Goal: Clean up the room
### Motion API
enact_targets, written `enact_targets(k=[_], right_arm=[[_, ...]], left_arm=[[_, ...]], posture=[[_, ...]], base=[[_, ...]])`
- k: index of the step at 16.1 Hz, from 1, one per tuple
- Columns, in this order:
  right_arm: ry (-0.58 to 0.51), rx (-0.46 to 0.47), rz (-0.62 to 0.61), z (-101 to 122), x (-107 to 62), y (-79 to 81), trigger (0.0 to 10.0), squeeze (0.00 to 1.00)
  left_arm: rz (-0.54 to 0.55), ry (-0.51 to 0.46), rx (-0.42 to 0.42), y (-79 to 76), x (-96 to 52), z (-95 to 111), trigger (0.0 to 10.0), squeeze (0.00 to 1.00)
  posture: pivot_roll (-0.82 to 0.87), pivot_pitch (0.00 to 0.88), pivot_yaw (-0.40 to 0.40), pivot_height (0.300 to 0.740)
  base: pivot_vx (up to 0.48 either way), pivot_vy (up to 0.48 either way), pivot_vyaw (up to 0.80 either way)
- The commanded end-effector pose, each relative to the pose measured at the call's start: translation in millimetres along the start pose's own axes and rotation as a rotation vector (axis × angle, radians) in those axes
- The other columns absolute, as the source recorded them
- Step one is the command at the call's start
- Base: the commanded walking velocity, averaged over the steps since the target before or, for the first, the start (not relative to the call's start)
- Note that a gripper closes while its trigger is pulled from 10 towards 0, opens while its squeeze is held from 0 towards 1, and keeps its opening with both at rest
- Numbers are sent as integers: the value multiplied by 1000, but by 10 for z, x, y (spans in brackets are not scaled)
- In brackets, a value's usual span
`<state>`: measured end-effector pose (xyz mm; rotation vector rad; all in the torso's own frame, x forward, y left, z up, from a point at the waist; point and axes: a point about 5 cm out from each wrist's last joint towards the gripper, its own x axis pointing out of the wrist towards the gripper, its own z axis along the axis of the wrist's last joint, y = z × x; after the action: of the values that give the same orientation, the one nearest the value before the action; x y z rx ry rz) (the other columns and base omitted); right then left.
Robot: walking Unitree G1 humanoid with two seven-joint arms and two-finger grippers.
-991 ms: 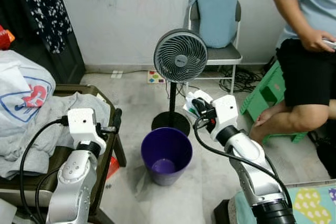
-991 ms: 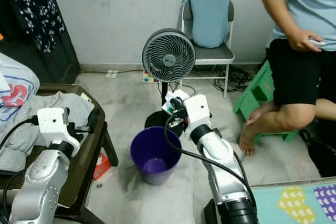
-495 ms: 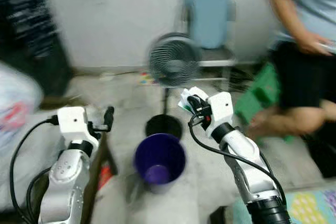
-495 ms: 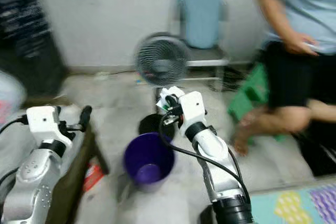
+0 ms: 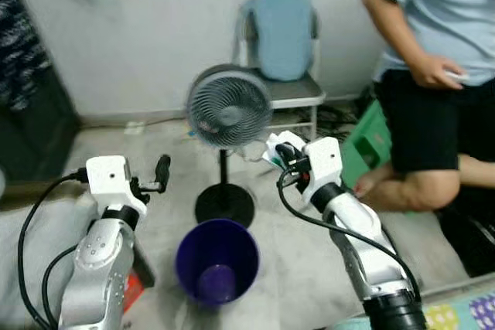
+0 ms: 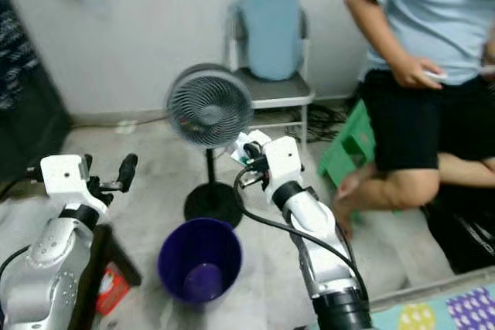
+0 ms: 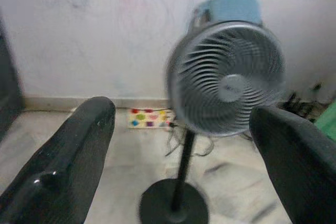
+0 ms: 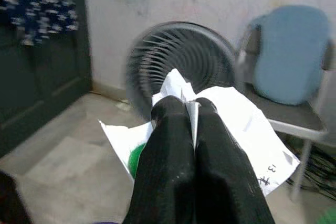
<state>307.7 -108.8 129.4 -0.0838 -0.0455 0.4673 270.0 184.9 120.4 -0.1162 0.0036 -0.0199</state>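
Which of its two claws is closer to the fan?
The right. Its end effector, clamping paper, sits beside the fan; the left end effector is open, further off.

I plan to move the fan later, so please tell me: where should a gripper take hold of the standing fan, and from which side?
Probably the thin black pole of the fan, between its round head and the flat base disc. It is upright and narrow enough for two fingers; the grille is too wide. The open left gripper could come from the robot's side, above the purple bin.
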Motion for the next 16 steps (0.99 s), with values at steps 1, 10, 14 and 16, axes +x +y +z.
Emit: enact_targets(k=[1, 10, 14, 16], right_arm=[[5, -10, -30, -6, -35, -98, 10000, 0], [-8, -22, -18, 21, -2, -77, 10000, 0], [-8, -21, -10, 18, 10, -67, 10000, 0], [-7, -21, -9, 17, 14, -62, 10000, 0]], left_arm=[[-24, -6, -7, -96, 35, 13, 10000, 0], [59, -40, -46, -59, 106, 51, 10000, 0], [47, -43, -62, -89, 115, 47, 10000, 0], [47, -41, -66, -91, 113, 41, 10000, 0]], posture=[[-83, 0, -35, 740], [-85, 0, -35, 740], [-82, 0, -38, 740], [-85, 0, -38, 740]], base=[[0, 0, 0], [0, 0, 415], [0, 0, 105], [0, 0, 0]])
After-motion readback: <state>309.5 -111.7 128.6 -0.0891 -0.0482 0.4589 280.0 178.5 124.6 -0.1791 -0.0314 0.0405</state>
